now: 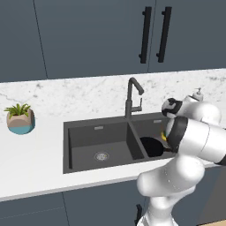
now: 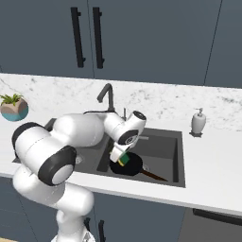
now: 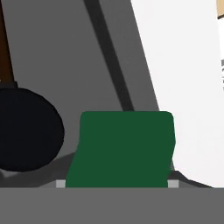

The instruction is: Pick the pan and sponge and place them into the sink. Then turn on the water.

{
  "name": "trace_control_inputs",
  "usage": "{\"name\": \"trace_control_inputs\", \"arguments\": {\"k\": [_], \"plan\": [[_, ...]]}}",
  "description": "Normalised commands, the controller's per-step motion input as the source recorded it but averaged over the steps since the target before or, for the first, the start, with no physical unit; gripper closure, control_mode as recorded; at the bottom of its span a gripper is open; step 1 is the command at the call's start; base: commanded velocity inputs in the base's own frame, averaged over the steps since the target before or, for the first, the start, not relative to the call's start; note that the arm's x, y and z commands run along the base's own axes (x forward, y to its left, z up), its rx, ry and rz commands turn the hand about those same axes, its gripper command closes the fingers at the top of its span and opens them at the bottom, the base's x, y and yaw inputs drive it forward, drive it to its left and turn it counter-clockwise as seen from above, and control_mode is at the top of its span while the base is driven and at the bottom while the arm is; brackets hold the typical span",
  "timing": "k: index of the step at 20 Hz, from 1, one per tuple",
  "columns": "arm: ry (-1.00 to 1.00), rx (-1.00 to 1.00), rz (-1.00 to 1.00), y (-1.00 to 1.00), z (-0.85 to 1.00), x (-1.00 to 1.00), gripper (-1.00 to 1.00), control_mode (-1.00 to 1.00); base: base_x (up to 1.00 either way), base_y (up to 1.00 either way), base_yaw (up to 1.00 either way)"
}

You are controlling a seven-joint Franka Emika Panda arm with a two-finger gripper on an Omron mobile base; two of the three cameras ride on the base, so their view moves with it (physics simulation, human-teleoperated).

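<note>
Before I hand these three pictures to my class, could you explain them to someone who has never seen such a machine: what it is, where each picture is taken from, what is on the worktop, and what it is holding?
All three are computer-drawn. The white jointed thing is a robot arm standing before a kitchen worktop. Two pictures come from cameras behind it, one on each side. The third looks out from its hand.

Set into the worktop is a dark sink with two basins and a tap. A black pan already lies in one basin. A potted plant and a soap bottle stand on the worktop.

The gripper hangs above the pan, its jaws closed on a green and yellow sponge.
</note>
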Motion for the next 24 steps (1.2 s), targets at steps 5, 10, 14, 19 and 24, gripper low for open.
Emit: {"name": "trace_control_inputs", "arguments": {"k": [5, 10, 14, 19, 24], "plan": [[0.0, 0.0, 0.0, -0.13, -0.21, 0.11, 1.0, -1.0, 0.0, 0.0, 0.0], [-0.01, 0.0, 0.0, 0.0, -0.26, 0.28, 1.0, -1.0, 0.0, 0.0, 0.0], [-0.01, 0.0, 0.0, 0.0, -0.37, 0.29, 1.0, -1.0, 0.0, 0.0, 0.0], [-0.05, 0.0, 0.0, -0.03, -0.36, 0.27, 1.0, -1.0, 0.0, 0.0, 0.0], [-0.02, 0.0, 0.0, -0.05, -0.24, 0.3, 1.0, -1.0, 0.0, 0.0, 0.0]]}}
